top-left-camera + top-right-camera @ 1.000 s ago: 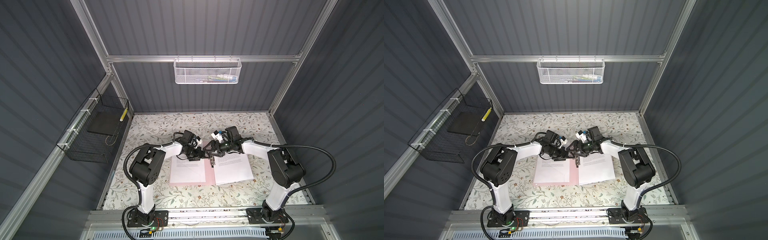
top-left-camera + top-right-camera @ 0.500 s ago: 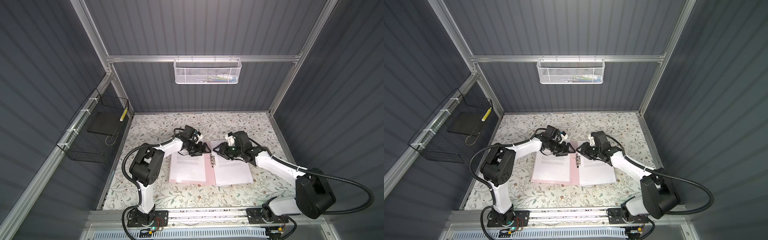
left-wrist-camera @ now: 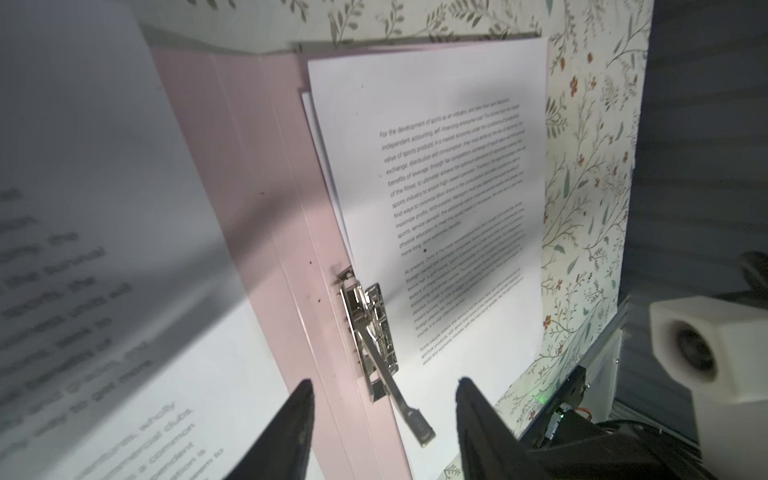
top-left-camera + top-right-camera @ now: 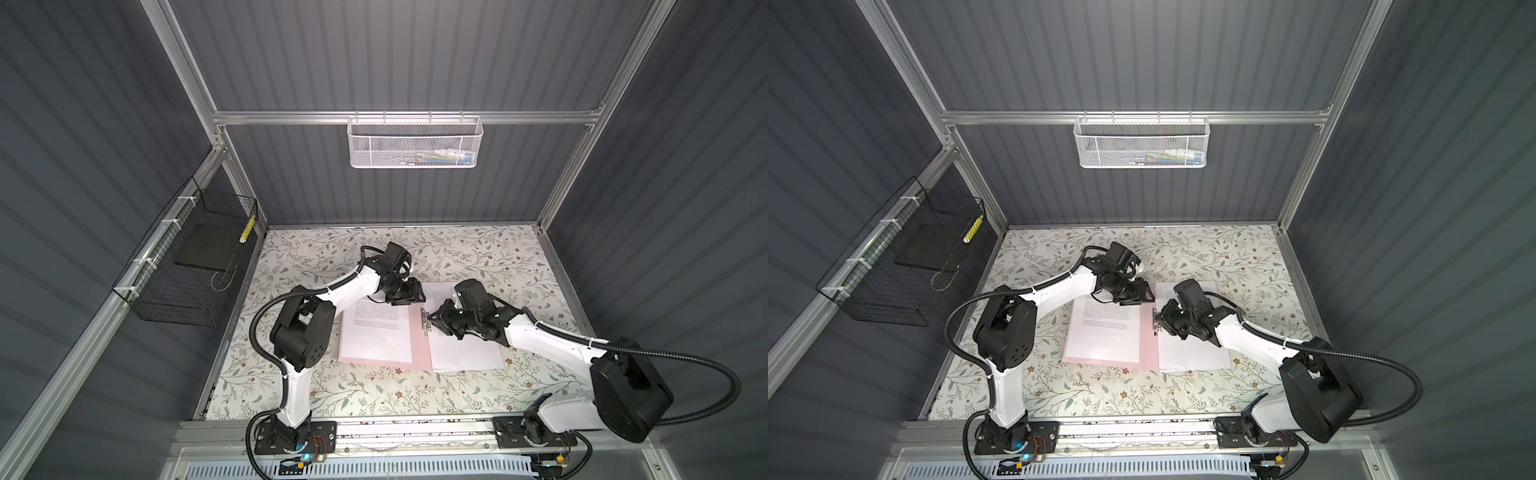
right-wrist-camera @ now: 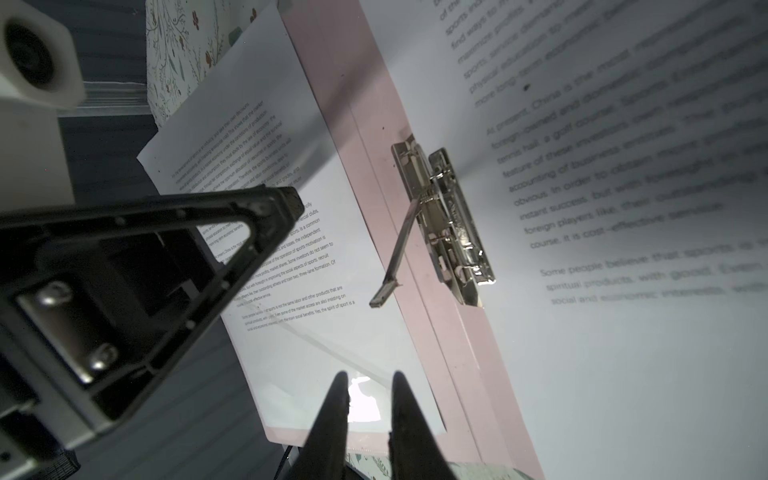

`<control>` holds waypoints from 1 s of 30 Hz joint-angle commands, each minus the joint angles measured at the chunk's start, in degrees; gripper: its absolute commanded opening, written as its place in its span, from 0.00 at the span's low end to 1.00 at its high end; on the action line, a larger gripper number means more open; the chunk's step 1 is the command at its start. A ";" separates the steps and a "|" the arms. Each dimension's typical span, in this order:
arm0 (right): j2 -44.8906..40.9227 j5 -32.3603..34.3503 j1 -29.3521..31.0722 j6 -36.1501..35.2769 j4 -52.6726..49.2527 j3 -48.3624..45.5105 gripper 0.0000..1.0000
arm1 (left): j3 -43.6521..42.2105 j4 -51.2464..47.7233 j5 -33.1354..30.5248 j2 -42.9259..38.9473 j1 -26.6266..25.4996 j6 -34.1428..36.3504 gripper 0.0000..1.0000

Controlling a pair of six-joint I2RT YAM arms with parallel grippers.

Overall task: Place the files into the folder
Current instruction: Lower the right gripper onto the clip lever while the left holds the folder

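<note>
Likely to slip off the thin raised lever (image 3: 399,395) on an off-centre squeeze by the left pincer (image 3: 384,381); that pincer half open, astride the lever, gripping nothing; risk too of dragging the light folder (image 4: 420,353) askew through any pull off the lever's own swing; could also clamp crooked, with the files (image 3: 436,166) fanned out of square just ahead of the left pincer's tips and a further sheet (image 4: 374,332) loose beside it, apart from the metal clip (image 3: 368,324); possible creasing of paper by the right pincer (image 5: 370,376), narrowed to a slim gap, holding nothing, clip just ahead of its tips; as for the folder, open and flat, inside up, on the floral table (image 4: 332,395), below and between both pincers; long axis along the spine, running on from the left pincer's tips toward the robot's base; covers spread to either side.
</note>
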 commanded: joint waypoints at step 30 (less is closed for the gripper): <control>7.82 -2.45 -0.53 3.60 5.81 2.19 0.17 | -0.75 -1.45 -0.24 1.24 -0.05 1.17 0.56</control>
